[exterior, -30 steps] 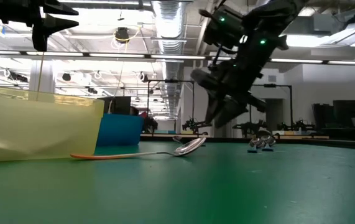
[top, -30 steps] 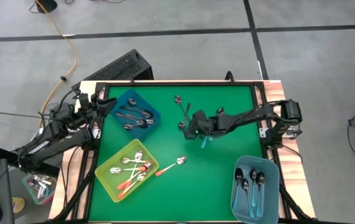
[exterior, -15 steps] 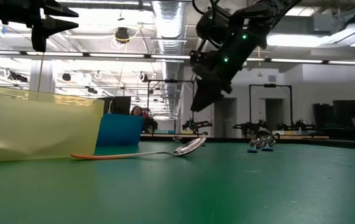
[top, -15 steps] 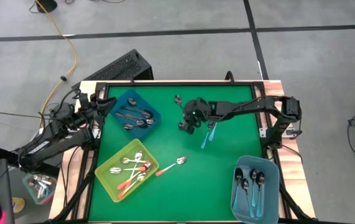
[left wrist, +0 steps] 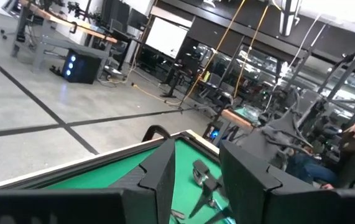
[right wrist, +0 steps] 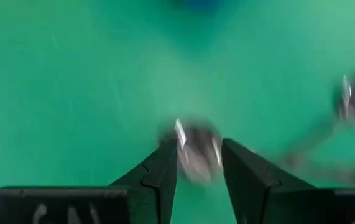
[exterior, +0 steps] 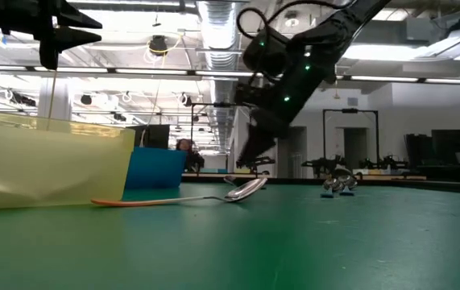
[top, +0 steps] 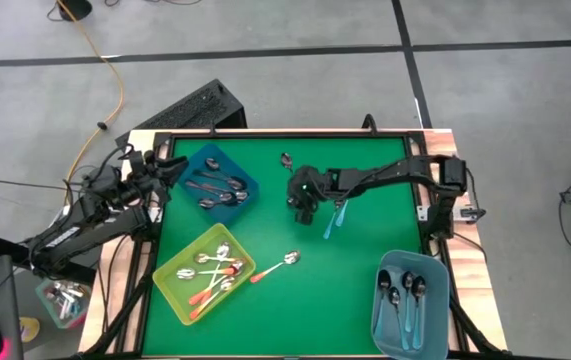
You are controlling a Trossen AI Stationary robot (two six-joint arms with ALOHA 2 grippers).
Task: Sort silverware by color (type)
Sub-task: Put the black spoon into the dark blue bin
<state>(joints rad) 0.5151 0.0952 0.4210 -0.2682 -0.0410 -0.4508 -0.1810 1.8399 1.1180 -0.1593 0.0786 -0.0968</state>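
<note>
While I scanned for labels and read none, the green table [top: 365, 290] held three bins. My right gripper [top: 300, 205] hung mid-table, fingers slightly apart around a dark grey spoon [right wrist: 196, 149]. My left gripper [top: 165, 165], slightly parted and empty, waited at the table's left edge.

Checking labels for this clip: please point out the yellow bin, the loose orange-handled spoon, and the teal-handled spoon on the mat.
Yellow bin [top: 170, 276]: high view, on its left rim.
Orange-handled spoon [top: 275, 264]: high view, mid-shaft, near the bowl.
Teal-handled spoon [top: 332, 224]: high view, on the teal handle.
</note>
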